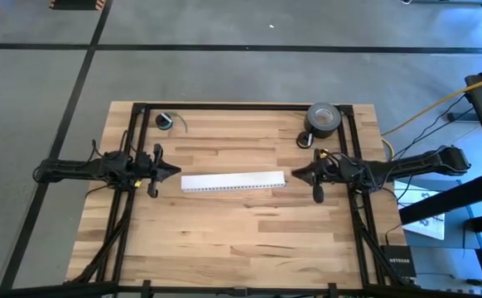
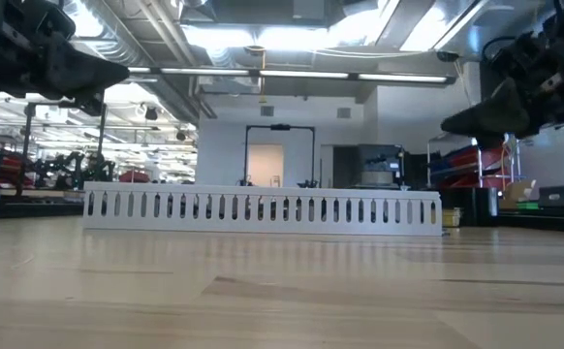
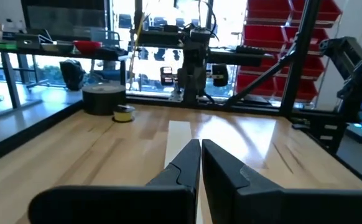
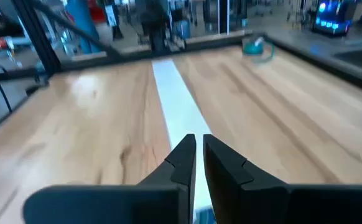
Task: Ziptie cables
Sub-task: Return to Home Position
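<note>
The black zipties are out of view in every frame. A long white slotted strip (image 1: 232,181) lies flat across the middle of the table, also in the low view (image 2: 263,208). My left gripper (image 1: 177,171) hovers off the strip's left end, shut and holding nothing; its fingers (image 3: 199,157) point along the strip (image 3: 180,140). My right gripper (image 1: 294,173) hovers off the strip's right end, shut and holding nothing, pointing along the strip (image 4: 175,96). Both grippers hang above the table in the low view.
A dark roll of tape (image 1: 324,120) stands at the far right of the table with a small yellow thing beside it (image 3: 124,113). A small round coil with a green wire (image 1: 166,122) lies at the far left. A black frame (image 1: 241,108) borders the wooden table.
</note>
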Controlling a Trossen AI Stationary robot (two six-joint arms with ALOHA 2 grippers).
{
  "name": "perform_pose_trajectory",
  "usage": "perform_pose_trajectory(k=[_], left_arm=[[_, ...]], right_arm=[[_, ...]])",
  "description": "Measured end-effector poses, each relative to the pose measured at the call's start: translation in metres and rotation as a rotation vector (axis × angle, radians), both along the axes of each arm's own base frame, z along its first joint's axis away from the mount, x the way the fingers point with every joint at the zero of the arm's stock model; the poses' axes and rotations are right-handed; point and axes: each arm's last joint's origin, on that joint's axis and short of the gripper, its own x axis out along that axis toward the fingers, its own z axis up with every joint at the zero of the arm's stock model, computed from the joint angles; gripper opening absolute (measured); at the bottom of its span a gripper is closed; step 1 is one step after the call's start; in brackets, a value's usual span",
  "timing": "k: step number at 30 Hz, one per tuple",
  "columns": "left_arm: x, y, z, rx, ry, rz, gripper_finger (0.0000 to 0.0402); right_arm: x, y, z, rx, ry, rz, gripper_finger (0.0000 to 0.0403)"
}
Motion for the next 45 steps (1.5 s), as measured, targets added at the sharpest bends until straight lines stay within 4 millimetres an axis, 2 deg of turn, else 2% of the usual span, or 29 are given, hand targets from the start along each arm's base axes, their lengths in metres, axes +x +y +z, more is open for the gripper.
perform_pose_trajectory(k=[11,31,37,45], left_arm=[[0.0,0.0,0.0,0.0,0.001,0.0,0.0],[0.0,0.0,0.0,0.0,0.001,0.001,0.0],[0.0,0.0,0.0,0.0,0.0,0.001,0.0],[0.0,0.0,0.0,-0.001,0.0,0.002,0.0]], right_arm=[[-0.003,0.0,-0.012,-0.009,0.124,0.0,0.0017],[-0.005,0.001,-0.014,-0.011,0.148,0.007,0.0017],[-0.015,0.0,-0.004,-0.003,0.063,0.014,0.0017],[-0.029,-0.001,0.017,0.014,-0.171,0.014,0.0017]])
